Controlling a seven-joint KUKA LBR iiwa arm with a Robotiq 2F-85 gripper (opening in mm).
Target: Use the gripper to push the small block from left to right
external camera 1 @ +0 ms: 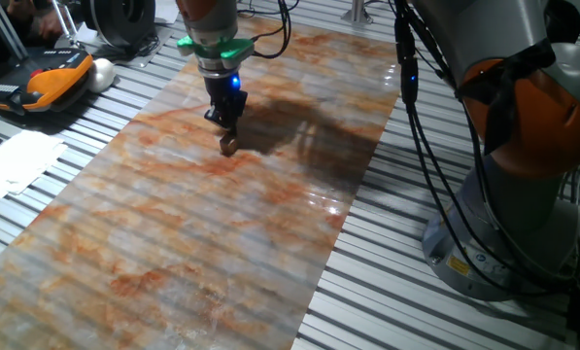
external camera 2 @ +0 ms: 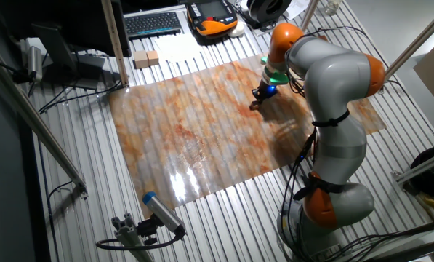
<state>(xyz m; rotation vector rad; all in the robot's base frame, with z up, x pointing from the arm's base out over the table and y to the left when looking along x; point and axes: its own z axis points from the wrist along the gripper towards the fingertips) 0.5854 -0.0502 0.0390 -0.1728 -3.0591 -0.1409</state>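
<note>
The small block (external camera 1: pixel 228 146) is a tiny tan cube lying on the marbled orange-grey mat (external camera 1: pixel 173 253), in its far part. It also shows in the other fixed view (external camera 2: pixel 254 105). My gripper (external camera 1: pixel 226 121) points straight down, its dark fingers close together and empty. The tip hangs just behind the block and looks to be touching it or nearly so. In the other fixed view the gripper (external camera 2: pixel 261 95) stands just right of the block. A green ring and a blue light glow on the wrist above.
An orange-black teach pendant (external camera 1: pixel 47 78) and white papers (external camera 1: pixel 13 160) lie left of the mat. The arm's base (external camera 1: pixel 523 194) and cables stand to the right. A keyboard (external camera 2: pixel 153 23) and two larger wooden blocks (external camera 2: pixel 146 60) lie beyond the mat.
</note>
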